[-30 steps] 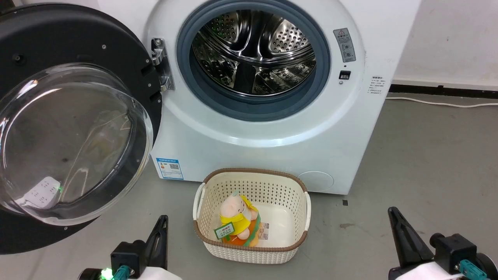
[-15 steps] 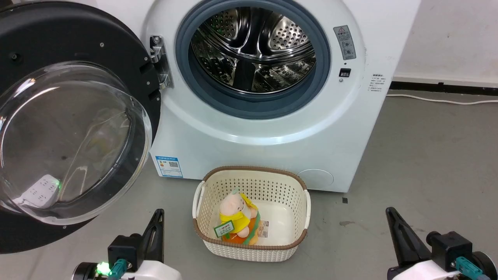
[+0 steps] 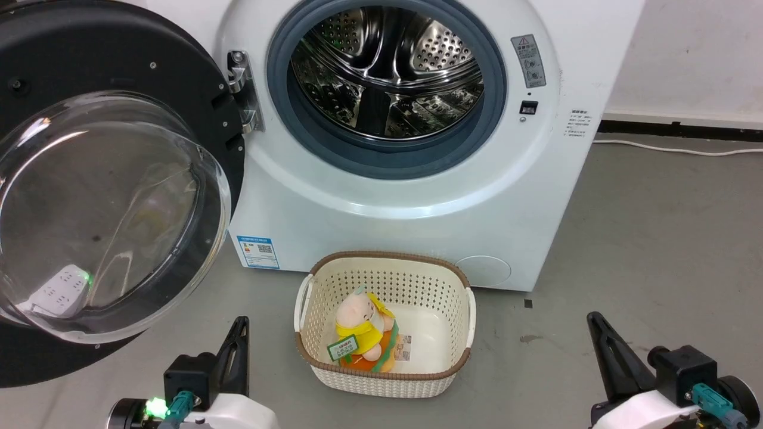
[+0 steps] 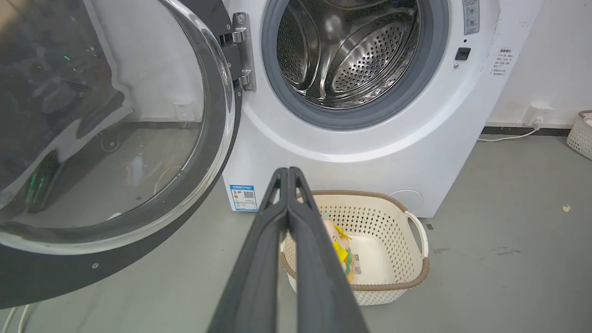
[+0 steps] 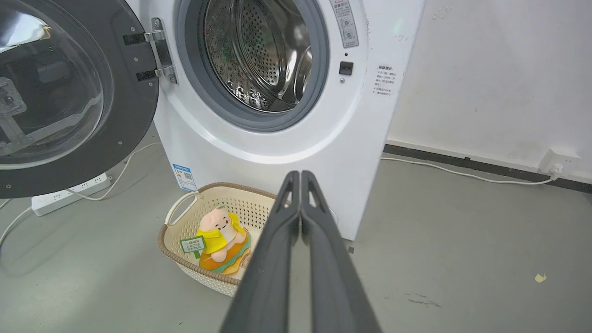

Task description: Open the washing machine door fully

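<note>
Door swung open at left, both grippers low.
We see the whole head view slid up a bit vs 1 s ago (camera moved); washing machine door [image 3: 113, 196] unchanged, hanging on its hinge left of the drum [image 3: 387, 65]. Count: 1 door, 1 basket [image 3: 381, 381] w/ 1 plush toy [image 3: 363, 336], 2 grippers: left gripper [image 4: 287, 171] and right gripper [image 5: 300, 173], fingers pressed together, empty.

Laundry corner: washing machine [image 3: 387, 226], basket [image 3: 381, 384], concrete floor [image 3: 656, 250].

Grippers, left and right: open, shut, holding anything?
Left gripper: closed, holding nothing.
Right gripper: closed, holding nothing.
</note>
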### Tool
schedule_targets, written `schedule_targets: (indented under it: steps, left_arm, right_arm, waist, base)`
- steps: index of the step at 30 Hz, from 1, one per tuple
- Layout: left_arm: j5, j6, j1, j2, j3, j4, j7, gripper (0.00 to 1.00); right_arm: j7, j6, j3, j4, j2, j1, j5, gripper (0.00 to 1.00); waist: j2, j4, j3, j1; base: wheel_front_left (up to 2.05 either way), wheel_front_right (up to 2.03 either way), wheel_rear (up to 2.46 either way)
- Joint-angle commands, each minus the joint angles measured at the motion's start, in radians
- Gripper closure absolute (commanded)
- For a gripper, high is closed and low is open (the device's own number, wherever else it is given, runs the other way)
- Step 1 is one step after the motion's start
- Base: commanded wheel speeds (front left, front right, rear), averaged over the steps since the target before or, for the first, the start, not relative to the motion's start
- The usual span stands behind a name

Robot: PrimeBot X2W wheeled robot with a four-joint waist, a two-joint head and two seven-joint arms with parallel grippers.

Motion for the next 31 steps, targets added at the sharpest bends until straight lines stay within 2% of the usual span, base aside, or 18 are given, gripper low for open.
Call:
schedule_targets:
  steps: [1, 31]
  left_arm:
    - [0.008, -0.004, -0.017, -0.001, 0.007, -0.009, 0.004, 1.0]
    - [0.046, -0.006, -0.036, -0.008, 0.039, -0.05, 0.062, 1.0]
  right_arm:
    - [0.004, 0.001, 0.002, -0.008, 0.004, -0.019, -0.005, 1.0]
    - [0.063, 0.001, 0.01, -0.018, 0.005, -0.05, -0.033, 1.0]
  waist:
    - [0.0, 0.0, 0.001, 0.0001]
    - [0.0, -0.003, 0.019, 0.0]
  base:
    - [0.0, 0.0, 0.0]
    - [0.0, 0.0, 0.0]
